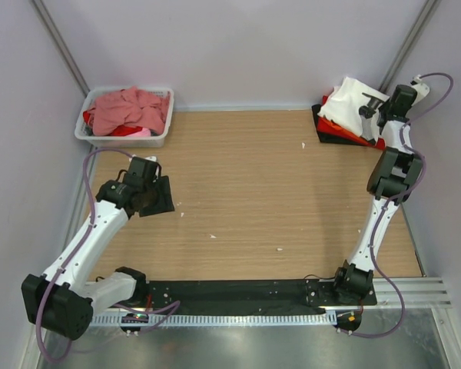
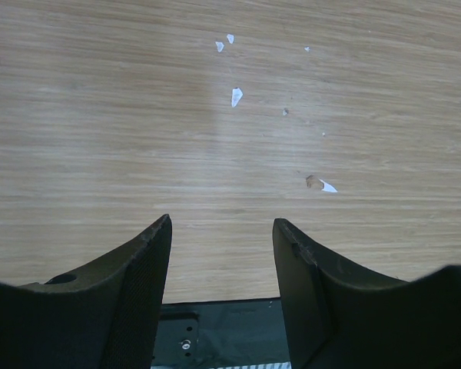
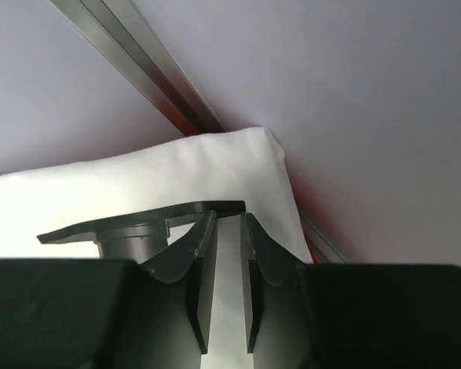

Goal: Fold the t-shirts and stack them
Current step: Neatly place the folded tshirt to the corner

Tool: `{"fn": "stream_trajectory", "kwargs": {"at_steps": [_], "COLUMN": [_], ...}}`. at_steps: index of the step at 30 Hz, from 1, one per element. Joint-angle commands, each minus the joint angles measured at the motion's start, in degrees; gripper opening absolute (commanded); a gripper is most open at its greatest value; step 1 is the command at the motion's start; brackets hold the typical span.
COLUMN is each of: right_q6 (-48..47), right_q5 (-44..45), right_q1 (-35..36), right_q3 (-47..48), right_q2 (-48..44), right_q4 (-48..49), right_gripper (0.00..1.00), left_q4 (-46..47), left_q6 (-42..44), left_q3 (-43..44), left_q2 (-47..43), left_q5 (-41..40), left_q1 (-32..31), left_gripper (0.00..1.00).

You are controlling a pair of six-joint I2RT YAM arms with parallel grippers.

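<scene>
While left jaws gape empty | right jaws over white t-shirt: cannot tell

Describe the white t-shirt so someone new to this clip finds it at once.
On the table, look to the far right corner by the metal post. Folded shirts are piled there, with the white t-shirt on top. It alone is white; under it lie a red shirt and a black shirt.
</scene>
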Motion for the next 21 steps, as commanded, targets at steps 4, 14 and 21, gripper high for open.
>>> {"fn": "stream_trajectory", "kwargs": {"at_steps": [4,14,21], "right_q6": [3.9,3.0,6.3], "right_q5": [-0.4,14.8,-6.7], "right_q1": [-4.4,-3.4,-2.0], "right_q3": [0.7,-1.7,-8.4], "right_q2": [0.3,-16.1,-28.0], "right_q4": [5.0,-2.6,7.3], "right_gripper": [0.31,0.76,0.84], "left_q4": [1.2,1.6,2.0], "left_q6": [0.3,0.3,0.3], "left_q3": [0.1,0.2,0.2], "left_q2": [0.2,-4.0,-7.7], "left_q5": [-1.3,-1.8,-1.5], "left_q1": [-0.2,-0.2,-0.2], "left_gripper": [0.57,0.57,0.57]}}
